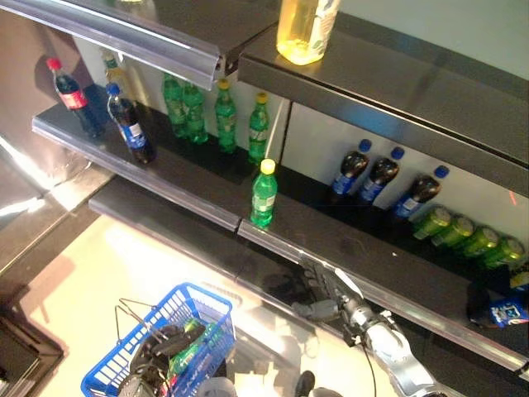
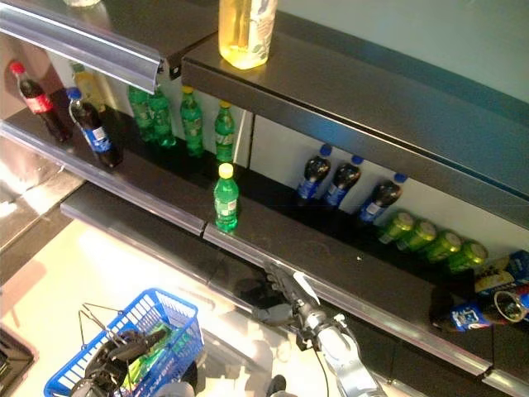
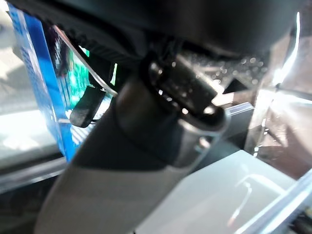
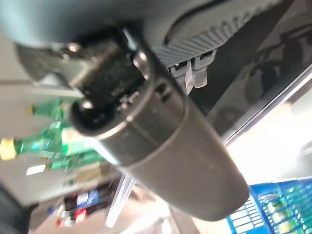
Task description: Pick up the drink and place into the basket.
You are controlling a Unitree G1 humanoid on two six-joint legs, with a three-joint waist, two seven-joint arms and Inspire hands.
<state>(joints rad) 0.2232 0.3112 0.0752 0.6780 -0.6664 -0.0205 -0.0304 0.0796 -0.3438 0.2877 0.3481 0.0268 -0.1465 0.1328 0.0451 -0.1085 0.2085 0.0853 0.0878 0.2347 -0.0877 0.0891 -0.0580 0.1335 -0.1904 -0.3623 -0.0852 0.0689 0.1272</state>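
Observation:
A green drink bottle [image 1: 263, 194] with a yellow cap stands upright near the front edge of the middle shelf [image 1: 165, 186]; it also shows blurred as the green drink bottle [image 4: 48, 141]. My right hand [image 1: 325, 287] reaches toward the shelf edge below and right of it, fingers straight, holding nothing, still apart from the bottle. At the lower left my left hand [image 1: 153, 356] is curled round the wire handle [image 3: 80, 63] of a blue basket [image 1: 207, 298]. A green bottle [image 1: 194, 351] lies inside the basket.
Two cola bottles [image 1: 128, 124] and several green bottles [image 1: 223, 116] stand further back on the shelf. Dark bottles with blue caps [image 1: 380, 178] and green cans [image 1: 467, 236] fill its right part. A yellow drink [image 1: 306, 29] sits on the upper shelf.

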